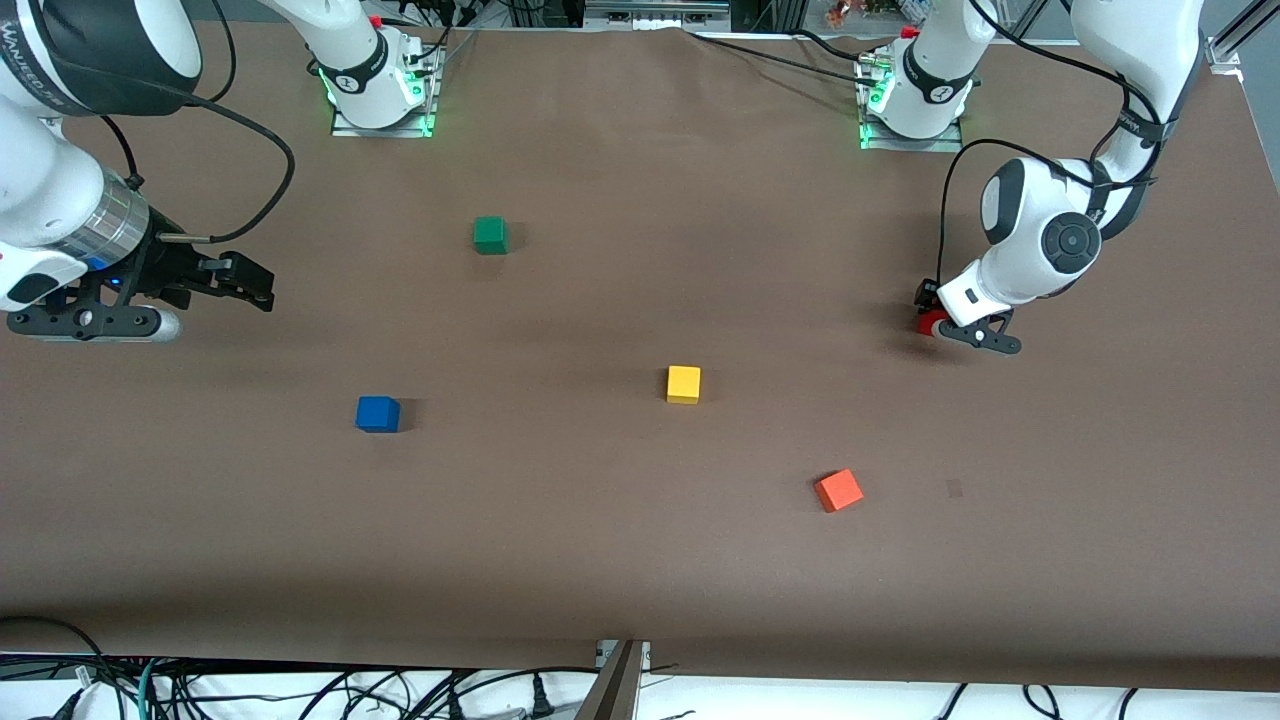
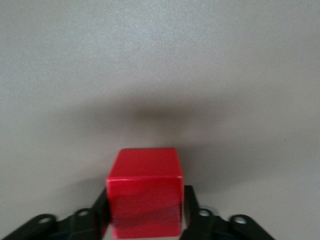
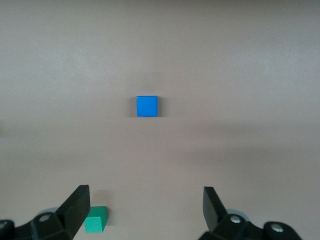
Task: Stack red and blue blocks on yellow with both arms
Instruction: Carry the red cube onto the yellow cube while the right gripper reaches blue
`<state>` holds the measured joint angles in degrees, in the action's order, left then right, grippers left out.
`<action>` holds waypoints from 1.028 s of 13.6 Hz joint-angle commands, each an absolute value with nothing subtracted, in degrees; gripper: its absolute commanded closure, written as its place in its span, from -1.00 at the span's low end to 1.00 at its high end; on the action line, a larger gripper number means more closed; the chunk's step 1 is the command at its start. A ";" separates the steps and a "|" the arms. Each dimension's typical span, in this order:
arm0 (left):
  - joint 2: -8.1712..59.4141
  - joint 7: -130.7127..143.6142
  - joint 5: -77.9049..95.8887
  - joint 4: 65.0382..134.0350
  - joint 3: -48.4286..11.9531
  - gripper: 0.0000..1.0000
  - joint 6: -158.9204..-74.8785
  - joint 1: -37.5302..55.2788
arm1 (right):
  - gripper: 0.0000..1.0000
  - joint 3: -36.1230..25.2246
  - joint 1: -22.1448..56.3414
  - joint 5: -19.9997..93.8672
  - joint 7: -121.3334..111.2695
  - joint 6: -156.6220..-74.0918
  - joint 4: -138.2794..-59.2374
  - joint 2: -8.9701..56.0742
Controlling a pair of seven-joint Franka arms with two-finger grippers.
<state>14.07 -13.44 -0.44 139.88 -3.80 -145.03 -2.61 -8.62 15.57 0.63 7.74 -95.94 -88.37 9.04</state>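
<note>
Two grippers at work. Left gripper [image 2: 145, 220] down at the brown table [image 1: 640, 560] toward the left arm's end, fingers [image 2: 192, 207] clamped on the red block [image 2: 145, 197]. Right gripper [image 3: 145, 212] spread wide in the air at the right arm's end, holding nothing. Blue block [image 1: 378, 413] and yellow block [image 1: 684, 384] lie well apart; green cube [image 1: 490, 235] farther from the front camera, orange cube [image 1: 838, 490] nearer.

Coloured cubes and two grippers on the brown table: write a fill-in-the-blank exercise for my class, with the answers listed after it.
1. The left gripper is shut on the ____ cube.
2. The right gripper is ____ and holds nothing.
3. The yellow cube has ____ stacked on it.
4. Nearest the front camera lies the ____ cube.

Missing words: red; open; nothing; orange
</note>
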 commanded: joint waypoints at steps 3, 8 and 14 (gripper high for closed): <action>12.48 -13.28 0.61 134.24 -6.05 1.00 -143.19 -2.29 | -1.00 -8.70 15.38 0.53 7.03 -95.63 -87.54 10.19; 20.10 8.91 0.70 108.34 -15.54 1.00 -125.19 -0.10 | -1.00 -8.70 15.47 0.62 6.94 -95.62 -87.45 15.54; 37.07 35.14 -0.09 84.83 -15.12 1.00 -119.09 16.33 | -1.00 -8.61 15.29 4.30 6.33 -110.71 -87.54 29.86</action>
